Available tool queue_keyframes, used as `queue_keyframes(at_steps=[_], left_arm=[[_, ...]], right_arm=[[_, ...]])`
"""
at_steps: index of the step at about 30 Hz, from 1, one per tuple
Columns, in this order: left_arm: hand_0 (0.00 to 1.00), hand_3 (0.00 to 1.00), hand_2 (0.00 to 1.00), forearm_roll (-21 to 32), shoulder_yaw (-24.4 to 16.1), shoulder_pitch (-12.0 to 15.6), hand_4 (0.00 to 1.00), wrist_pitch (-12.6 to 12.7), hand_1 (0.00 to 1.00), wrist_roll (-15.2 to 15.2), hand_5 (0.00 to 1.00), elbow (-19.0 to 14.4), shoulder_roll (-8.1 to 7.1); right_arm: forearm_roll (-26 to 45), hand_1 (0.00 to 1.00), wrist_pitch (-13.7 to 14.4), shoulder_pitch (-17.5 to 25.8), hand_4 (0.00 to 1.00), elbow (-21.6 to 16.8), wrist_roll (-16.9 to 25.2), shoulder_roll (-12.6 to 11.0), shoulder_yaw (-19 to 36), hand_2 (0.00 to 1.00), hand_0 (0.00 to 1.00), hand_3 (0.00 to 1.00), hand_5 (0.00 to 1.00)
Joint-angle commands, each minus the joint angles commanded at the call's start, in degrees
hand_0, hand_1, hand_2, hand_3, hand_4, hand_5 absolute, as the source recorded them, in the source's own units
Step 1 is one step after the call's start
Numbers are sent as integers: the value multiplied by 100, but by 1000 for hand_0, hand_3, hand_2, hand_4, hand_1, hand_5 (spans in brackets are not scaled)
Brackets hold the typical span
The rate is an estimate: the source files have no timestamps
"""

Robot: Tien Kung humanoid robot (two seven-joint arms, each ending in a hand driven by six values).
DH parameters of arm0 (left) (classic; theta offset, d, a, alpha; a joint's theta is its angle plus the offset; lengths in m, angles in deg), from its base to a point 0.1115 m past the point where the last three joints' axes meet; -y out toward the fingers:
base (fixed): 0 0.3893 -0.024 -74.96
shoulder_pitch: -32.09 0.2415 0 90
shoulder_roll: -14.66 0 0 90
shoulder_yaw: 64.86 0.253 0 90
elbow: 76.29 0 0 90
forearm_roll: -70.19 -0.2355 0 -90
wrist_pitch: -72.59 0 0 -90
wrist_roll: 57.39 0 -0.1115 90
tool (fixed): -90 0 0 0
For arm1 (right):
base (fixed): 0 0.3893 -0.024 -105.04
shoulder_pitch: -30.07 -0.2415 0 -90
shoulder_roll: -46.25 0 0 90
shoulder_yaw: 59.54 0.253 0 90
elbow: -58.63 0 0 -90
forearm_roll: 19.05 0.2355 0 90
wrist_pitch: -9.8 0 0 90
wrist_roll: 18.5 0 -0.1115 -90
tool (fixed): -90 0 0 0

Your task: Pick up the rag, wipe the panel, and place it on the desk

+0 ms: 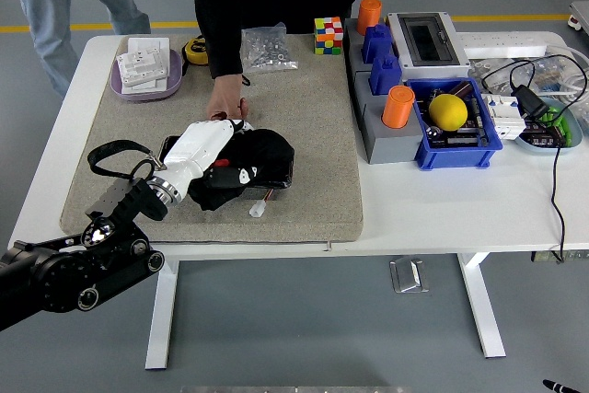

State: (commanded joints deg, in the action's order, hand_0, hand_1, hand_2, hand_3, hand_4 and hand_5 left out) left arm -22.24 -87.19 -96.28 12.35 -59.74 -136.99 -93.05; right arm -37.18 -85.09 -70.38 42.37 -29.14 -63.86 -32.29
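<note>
One arm works in the head view: the left hand (pixel 213 143), fingers closed over the black rag (pixel 250 163), presses it onto the dark panel (pixel 276 168) on the felt mat (pixel 313 117). A person's hand (pixel 224 101) steadies the panel's far edge.

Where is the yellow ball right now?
In the head view, the yellow ball sits in the blue bin on the table's right side, just right of an orange cylinder.
</note>
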Motion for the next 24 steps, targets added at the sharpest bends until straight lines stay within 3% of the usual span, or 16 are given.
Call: queue_keyframes(at_steps=[24], left_arm=[[305, 540, 559, -75, 307, -197, 458, -7, 179, -116, 86, -21, 270]], right_arm=[[7, 667, -23, -24, 998, 3, -23, -34, -63, 718, 792, 653, 510]])
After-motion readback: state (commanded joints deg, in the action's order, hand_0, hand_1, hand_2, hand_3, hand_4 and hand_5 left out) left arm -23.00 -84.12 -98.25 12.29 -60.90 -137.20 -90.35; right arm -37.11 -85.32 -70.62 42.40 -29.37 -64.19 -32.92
